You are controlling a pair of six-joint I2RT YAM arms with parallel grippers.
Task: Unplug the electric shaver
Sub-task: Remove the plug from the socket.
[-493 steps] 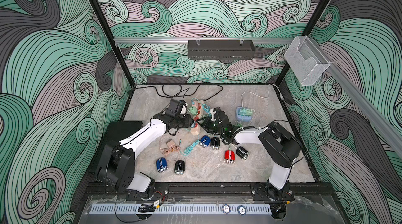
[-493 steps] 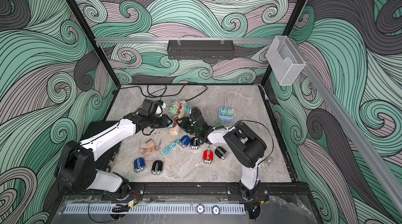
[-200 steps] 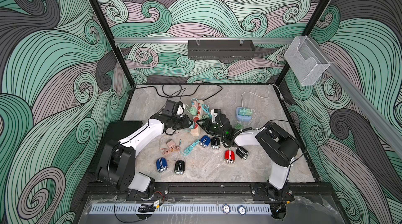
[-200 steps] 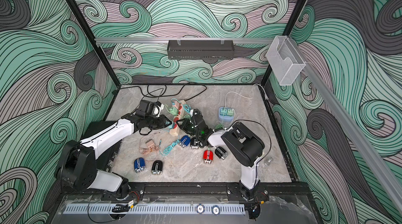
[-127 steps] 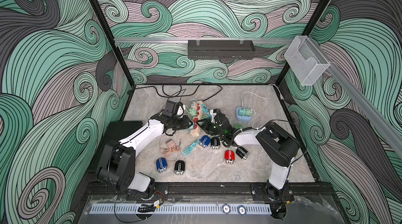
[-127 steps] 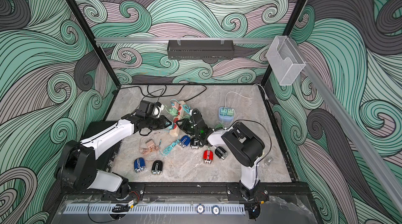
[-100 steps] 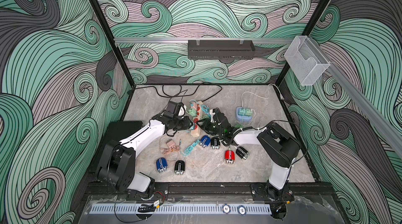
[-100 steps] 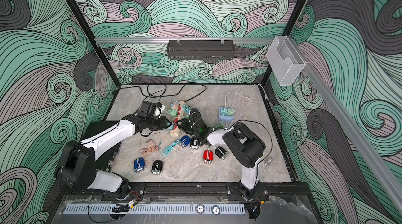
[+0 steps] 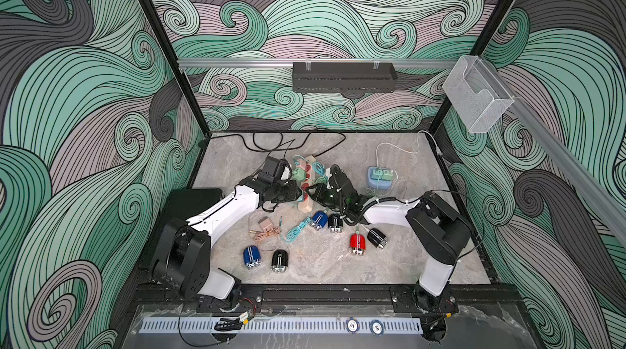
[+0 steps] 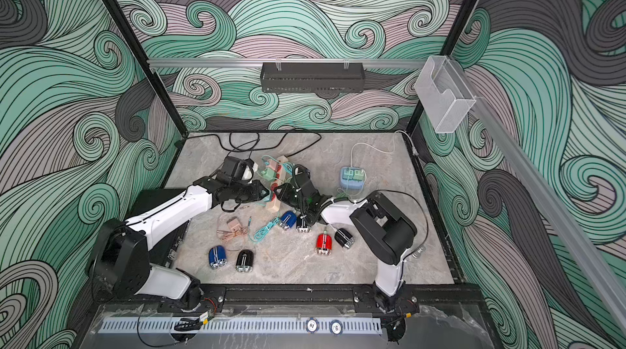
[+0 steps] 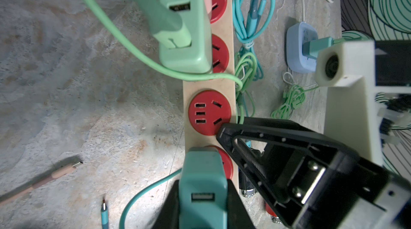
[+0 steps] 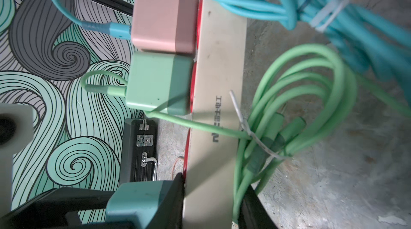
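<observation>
Several small electric shavers lie on the table in both top views, among them a blue one [image 9: 319, 220] beside a loose teal cable [image 9: 294, 230] and a red one [image 9: 358, 244]. I cannot tell which shaver is plugged in. A beige power strip [image 11: 231, 76] with red sockets lies mid-table. My left gripper [image 11: 202, 196] is shut on a teal charger [image 11: 203, 172] that sits in the strip's end socket. My right gripper [image 12: 213, 196] is shut across the power strip [image 12: 220, 65], with a green cable bundle [image 12: 295, 110] against one finger. The two grippers meet at the strip's near end [image 9: 305, 203].
A pink charger [image 12: 164, 23] and a green charger [image 12: 159, 83] sit in other sockets. A blue socket cube [image 9: 381, 178] stands to the right, a black case [image 9: 193, 198] at the left wall. A pink adapter and cable [image 9: 266, 225] lie in front, black cords [image 9: 281, 142] behind.
The left arm has shifted slightly left and back again. Both grips look unchanged and the charger still sits in its socket.
</observation>
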